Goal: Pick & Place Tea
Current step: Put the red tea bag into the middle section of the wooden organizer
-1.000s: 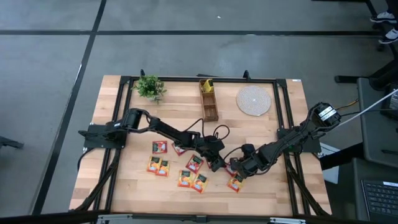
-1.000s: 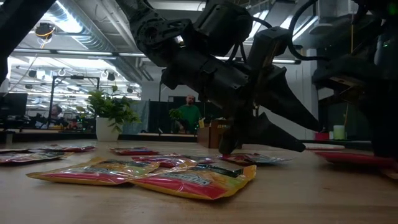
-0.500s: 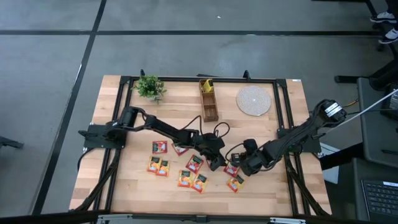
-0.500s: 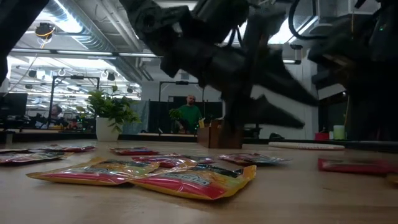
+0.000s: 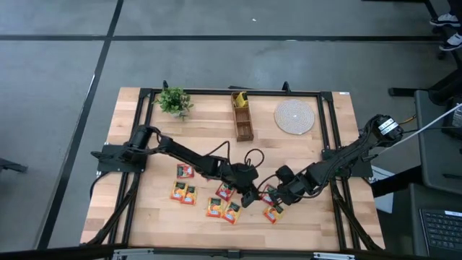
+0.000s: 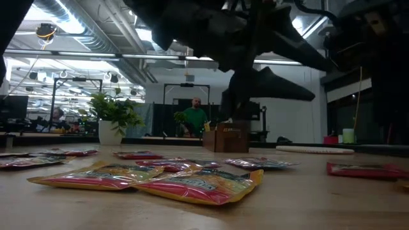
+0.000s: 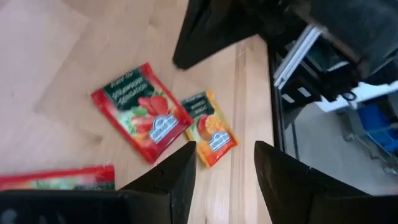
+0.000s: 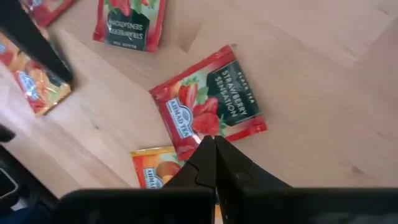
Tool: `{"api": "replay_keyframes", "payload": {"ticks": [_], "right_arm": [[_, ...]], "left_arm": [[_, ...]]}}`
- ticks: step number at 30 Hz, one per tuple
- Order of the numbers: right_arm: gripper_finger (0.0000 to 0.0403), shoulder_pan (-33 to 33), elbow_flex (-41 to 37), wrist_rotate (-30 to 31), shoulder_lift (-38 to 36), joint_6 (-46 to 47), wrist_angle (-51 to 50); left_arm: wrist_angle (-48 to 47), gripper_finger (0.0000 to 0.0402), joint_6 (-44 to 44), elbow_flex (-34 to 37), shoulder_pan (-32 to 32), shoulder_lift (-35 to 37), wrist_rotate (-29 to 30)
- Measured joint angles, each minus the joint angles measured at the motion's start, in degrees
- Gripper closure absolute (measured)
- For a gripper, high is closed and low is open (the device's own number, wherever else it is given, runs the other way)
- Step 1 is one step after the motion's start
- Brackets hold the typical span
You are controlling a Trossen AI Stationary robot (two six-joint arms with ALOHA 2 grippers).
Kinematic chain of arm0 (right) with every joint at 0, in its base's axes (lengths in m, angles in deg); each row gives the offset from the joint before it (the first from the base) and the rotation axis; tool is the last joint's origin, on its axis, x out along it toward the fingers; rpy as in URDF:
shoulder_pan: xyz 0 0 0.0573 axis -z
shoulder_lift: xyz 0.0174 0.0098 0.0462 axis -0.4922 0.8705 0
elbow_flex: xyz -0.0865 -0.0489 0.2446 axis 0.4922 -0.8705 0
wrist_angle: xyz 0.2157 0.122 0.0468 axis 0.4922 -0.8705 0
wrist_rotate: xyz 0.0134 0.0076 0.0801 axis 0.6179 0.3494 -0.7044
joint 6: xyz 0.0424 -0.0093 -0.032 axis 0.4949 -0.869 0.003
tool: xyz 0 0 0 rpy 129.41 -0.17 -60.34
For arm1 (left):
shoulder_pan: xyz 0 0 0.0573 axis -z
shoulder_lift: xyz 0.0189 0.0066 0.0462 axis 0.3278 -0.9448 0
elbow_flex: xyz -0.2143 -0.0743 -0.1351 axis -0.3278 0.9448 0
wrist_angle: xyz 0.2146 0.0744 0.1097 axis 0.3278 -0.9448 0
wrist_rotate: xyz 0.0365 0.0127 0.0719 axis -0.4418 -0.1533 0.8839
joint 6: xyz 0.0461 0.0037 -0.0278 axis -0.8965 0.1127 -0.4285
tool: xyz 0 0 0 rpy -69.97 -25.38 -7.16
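Frankly, with both grippers crowded over the tea (image 5: pixel 225 191) scattered along the bench's front edge, the spread left gripper (image 5: pixel 249 199) and pressed-together, empty right gripper (image 5: pixel 272 199) could knock together or shove sachets aside.

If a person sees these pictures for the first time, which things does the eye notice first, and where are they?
First, the two dark arms meeting low over the table's front middle: the left gripper open, the right gripper shut, its tip over a red strawberry sachet. Next, the bright tea sachets scattered on the wood around them. At the back stand a small green plant, a wooden box and a round woven mat.
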Motion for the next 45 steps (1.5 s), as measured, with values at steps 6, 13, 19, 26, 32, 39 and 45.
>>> {"api": "replay_keyframes", "payload": {"ticks": [6, 13, 19, 26, 32, 39, 45], "right_arm": [[0.0402, 0.0, 0.0, -1.2, 0.0, -3.0, -1.1], [0.0402, 0.9, 0.0, -2.5, 0.5, -6.2, -3.1], [0.0402, 0.9, 0.0, -2.4, 0.6, -6.2, -4.1], [0.0402, 1.3, 0.0, -2.7, 1.4, -6.0, -4.2], [0.0402, 1.3, 0.0, -3.3, 5.0, -6.1, -1.3], [0.0402, 1.7, 0.0, -3.3, 6.7, -6.0, -1.5], [0.0402, 2.7, 0.2, -4.4, 10.0, -6.2, -1.6]], "left_arm": [[-1.7, 0.0245, 0.9, 0.0, 2.4, 0.0, 4.6], [-2.2, 0.0245, 2.6, 0.0, 3.5, 0.0, 4.7], [-4.3, 0.0245, 2.8, -0.1, 3.5, 2.0, 6.1], [-12.9, 0.0245, -2.2, -0.1, 3.6, 6.1, 11.1], [-16.7, 0.0245, -3.9, -0.1, 4.5, 7.4, 14.2], [-17.4, 0.0245, -3.0, -0.1, 5.1, 7.4, 14.2], [-17.6, 0.0245, -2.2, -0.1, 5.1, 7.4, 14.2]]}}
